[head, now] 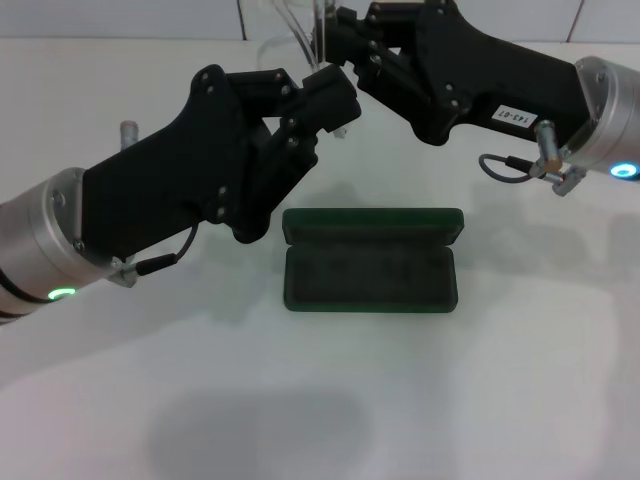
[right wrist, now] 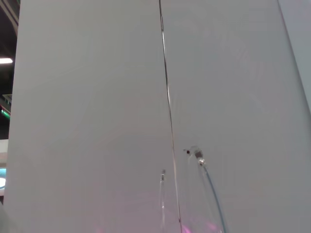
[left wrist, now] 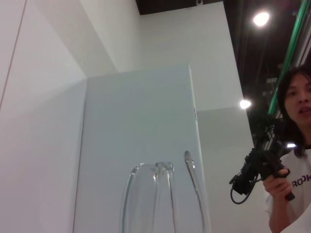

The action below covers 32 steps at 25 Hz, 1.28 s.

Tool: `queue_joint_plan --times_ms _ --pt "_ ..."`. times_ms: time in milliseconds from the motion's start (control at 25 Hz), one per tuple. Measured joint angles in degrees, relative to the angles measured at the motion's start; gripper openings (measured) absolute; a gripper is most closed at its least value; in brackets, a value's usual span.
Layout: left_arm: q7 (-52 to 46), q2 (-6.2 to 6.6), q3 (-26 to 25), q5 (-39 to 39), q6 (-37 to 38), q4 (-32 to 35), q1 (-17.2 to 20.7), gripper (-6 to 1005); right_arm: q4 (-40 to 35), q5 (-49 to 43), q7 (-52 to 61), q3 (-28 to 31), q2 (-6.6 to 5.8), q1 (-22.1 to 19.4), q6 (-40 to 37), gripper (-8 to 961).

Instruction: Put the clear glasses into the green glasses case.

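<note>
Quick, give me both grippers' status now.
Left gripper: raised behind the open case, at the glasses; grip cannot be told.
Right gripper: there too, meeting it; cannot be told.

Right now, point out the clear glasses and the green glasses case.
clear glasses [left wrist: 130,194]: left wrist view, on a curved clear arm.
green glasses case [head: 370,276]: head view, on the open lower tray's inside.

- The clear glasses are mostly hidden behind the two black grippers and cut off by the top edge of the head view.
- Both wrist views show only thin clear pieces, cut off at the bottom.
</note>
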Motion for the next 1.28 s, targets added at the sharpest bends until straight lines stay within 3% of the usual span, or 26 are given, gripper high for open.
queue_joint_plan --times_ms 1280 --pt "0.0 0.09 0.0 -1.1 -0.3 -0.1 -0.5 67 0.1 -1.1 -0.1 -2.4 -0.04 0.2 0.9 55"
